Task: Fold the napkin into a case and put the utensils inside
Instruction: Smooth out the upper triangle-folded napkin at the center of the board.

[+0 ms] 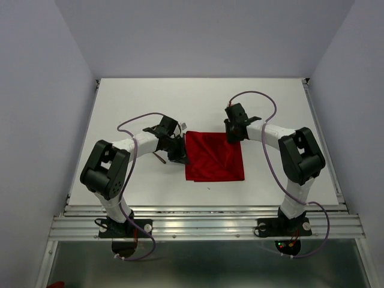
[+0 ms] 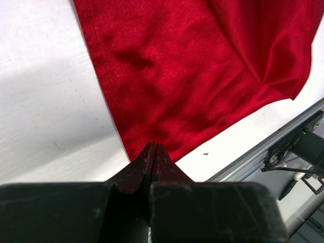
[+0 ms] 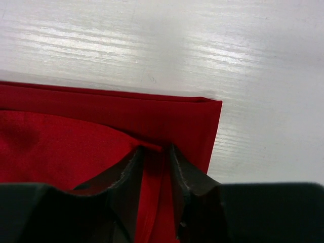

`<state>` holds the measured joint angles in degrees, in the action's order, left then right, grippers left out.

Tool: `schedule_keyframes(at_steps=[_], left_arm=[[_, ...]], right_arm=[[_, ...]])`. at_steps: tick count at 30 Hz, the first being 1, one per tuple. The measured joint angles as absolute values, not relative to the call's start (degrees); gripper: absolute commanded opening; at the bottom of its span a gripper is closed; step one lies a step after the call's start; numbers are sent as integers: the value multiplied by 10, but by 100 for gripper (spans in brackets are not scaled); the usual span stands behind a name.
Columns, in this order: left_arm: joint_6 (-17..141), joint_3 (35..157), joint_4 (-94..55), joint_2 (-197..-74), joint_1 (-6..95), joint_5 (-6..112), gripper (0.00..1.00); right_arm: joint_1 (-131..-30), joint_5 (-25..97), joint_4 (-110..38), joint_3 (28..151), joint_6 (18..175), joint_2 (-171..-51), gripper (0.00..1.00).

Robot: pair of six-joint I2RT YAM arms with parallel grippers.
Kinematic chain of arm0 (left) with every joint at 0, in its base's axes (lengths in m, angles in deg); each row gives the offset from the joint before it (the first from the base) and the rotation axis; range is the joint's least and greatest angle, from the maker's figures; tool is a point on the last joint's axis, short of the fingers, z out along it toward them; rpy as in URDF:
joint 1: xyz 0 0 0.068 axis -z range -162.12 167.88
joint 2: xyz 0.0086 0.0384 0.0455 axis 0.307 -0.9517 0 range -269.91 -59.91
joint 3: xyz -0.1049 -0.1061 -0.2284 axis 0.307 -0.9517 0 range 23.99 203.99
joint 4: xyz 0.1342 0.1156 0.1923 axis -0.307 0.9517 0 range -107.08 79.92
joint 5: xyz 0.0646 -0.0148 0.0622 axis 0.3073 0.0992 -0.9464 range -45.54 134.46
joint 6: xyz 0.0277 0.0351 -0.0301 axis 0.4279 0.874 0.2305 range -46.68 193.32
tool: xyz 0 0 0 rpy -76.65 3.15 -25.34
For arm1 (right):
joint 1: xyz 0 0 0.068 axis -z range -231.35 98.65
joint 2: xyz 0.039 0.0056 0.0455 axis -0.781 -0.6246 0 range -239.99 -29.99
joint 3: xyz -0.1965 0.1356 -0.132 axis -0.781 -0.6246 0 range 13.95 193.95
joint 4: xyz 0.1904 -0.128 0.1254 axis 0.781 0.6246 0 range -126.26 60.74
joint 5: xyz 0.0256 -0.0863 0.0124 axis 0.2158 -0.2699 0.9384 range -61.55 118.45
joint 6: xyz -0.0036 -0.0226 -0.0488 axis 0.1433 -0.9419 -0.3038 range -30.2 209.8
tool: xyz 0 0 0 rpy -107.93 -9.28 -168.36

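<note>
The 2 arms were built alike. The left arm [image 1: 141, 144] and the right arm [image 1: 267, 133] each had white rounded links joined by bulky black joint housings. A thin purple-grey left cable [image 1: 129, 123] ran in loose loops, and so did the right cable [image 1: 259, 93]. The left base [image 1: 123, 228] and the right base [image 1: 282, 227] were black. Under the right base, 1 green light [image 1: 279, 244] glowed. The left gripper [image 2: 153, 148] and the right gripper [image 3: 156, 149] had matte black fingers [image 3: 190, 177], wedge-shaped, with rough edges.
</note>
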<state>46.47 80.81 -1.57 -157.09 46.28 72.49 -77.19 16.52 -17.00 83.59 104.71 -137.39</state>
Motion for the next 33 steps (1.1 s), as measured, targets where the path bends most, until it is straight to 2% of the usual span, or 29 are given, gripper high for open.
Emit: schedule_keyframes(at_steps=[7, 10, 33], left_arm=[[472, 784, -20, -1571, 464, 724, 0], [473, 779, -23, -1571, 464, 724, 0], [478, 761, -48, -1585, 464, 729, 0]], right_arm=[[-772, 170, -172, 837, 1045, -1374, 8], [-772, 169, -174, 837, 1046, -1374, 4], [-772, 143, -191, 852, 1045, -1373, 3]])
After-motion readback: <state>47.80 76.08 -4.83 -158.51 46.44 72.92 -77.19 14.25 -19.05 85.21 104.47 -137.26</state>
